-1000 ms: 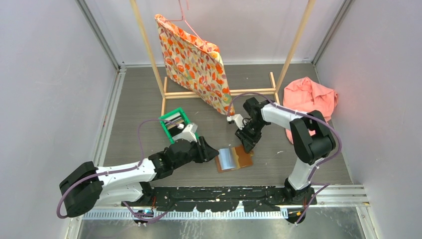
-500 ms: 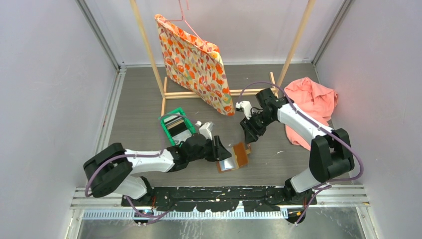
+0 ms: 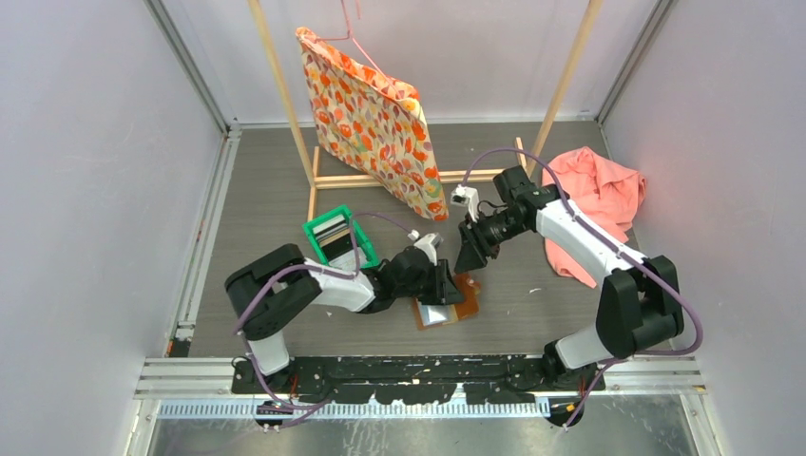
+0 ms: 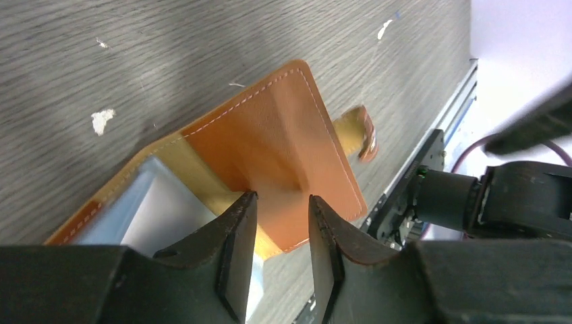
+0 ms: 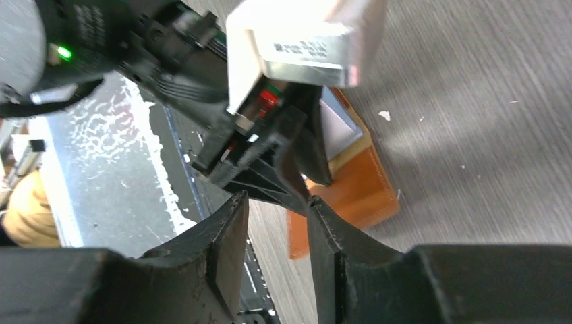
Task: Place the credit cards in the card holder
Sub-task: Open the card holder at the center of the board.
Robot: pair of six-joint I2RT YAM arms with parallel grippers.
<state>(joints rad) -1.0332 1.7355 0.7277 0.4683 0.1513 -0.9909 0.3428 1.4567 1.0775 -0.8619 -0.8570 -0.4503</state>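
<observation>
My left gripper [image 4: 280,260] hovers narrow and empty, with the open wallet [image 4: 283,135] just beyond its tips and its clear plastic sleeves to their left. I expect floppy leather and a slick, stiff card, best gripped by its edge.

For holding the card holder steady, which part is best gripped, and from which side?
Probably the snap tab: it juts past the stitched edge of the card holder, which otherwise lies open against the table. Approach from the tab side, where the right tool hovers; the left tool is over its middle.
</observation>
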